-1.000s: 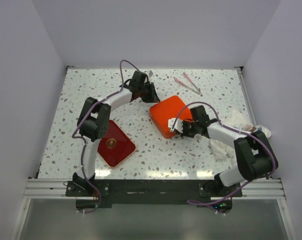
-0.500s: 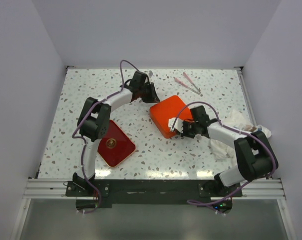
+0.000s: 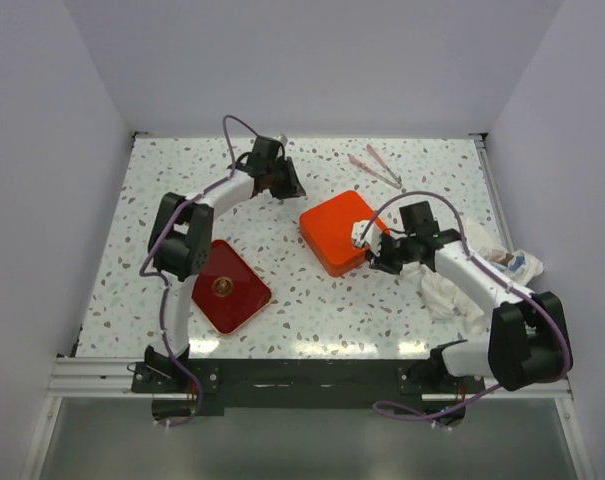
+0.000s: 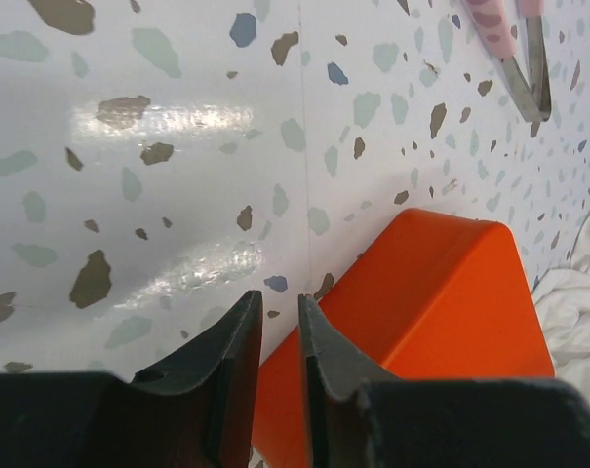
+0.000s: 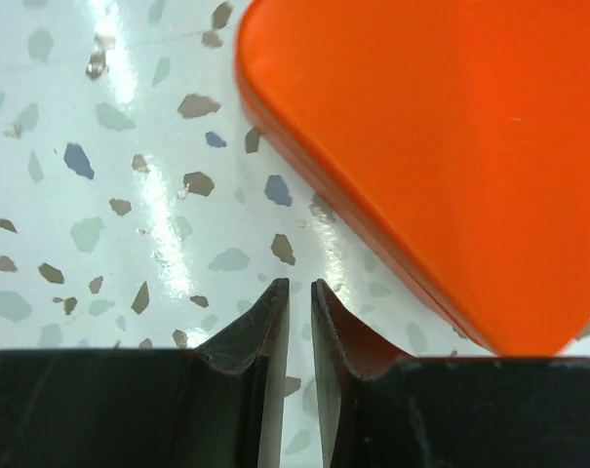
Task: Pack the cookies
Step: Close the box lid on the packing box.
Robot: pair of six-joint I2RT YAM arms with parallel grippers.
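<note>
No cookies show in any view. A closed orange box [image 3: 337, 230] lies at the table's middle, also seen as the orange box [image 4: 441, 292] and the orange box [image 5: 451, 127] in the wrist views. My left gripper [image 3: 288, 186] hovers just off its far-left corner; in the left wrist view the left gripper [image 4: 280, 297] stands slightly open with only table and box edge behind the gap. My right gripper [image 3: 375, 260] sits off the box's right side; the right gripper [image 5: 299, 285] is slightly open and empty above bare table.
A flat red square piece [image 3: 227, 287] with a round emblem lies at the front left. Pink tongs [image 3: 377, 165] rest at the back right, their tips [image 4: 524, 49] also in the left wrist view. A crumpled white cloth [image 3: 462, 275] lies under the right arm.
Both grippers have drawn back from the orange box, the left one toward the back left, the right one toward the right. Their jaws have opened a little.
</note>
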